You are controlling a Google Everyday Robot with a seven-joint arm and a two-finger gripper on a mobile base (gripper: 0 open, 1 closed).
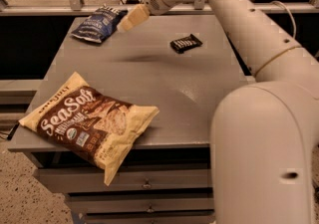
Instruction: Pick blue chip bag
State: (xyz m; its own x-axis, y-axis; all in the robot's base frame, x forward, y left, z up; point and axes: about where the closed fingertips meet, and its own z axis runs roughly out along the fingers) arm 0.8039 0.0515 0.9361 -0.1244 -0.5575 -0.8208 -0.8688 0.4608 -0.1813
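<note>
The blue chip bag (pixel 97 24) lies flat at the far left corner of the grey table (pixel 164 76); it is dark navy with white lettering and a striped top edge. My gripper (pixel 130 19) hangs above the table just to the right of the bag, at the end of the white arm (pixel 224 9) that reaches in from the right. It holds nothing that I can see and does not touch the bag.
A large cream-and-brown SeaSalt bag (pixel 89 122) lies at the near left corner, overhanging the edge. A small black candy bar wrapper (pixel 186 43) lies at the far right. Drawers (pixel 144 188) sit under the table. My arm's big link fills the right foreground.
</note>
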